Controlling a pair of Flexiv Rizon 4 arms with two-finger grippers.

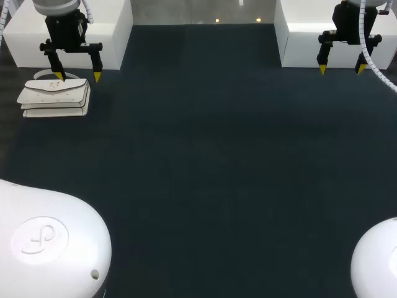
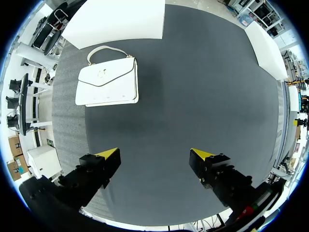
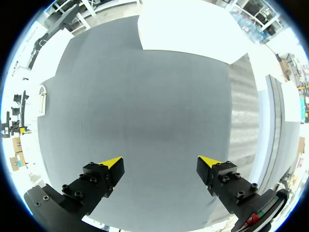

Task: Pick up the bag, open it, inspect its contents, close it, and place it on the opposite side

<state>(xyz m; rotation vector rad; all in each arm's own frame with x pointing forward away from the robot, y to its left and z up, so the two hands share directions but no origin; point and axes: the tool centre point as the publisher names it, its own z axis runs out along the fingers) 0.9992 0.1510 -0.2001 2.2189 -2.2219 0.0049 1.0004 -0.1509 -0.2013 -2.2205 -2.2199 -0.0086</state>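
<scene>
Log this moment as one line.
white leather-look flap handbag: on table, ungrasped | left end effector: open, near it | right end effector: open, empty

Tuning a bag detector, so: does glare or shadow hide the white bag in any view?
Head view: the bag is evenly lit with its flap outline visible and no strong shadow; the white blocks behind it glare brightly. Left wrist view: the bag stands out clearly against the dark table. Right wrist view: it shows only as a pale sliver at the table's far edge, hard to make out.
</scene>
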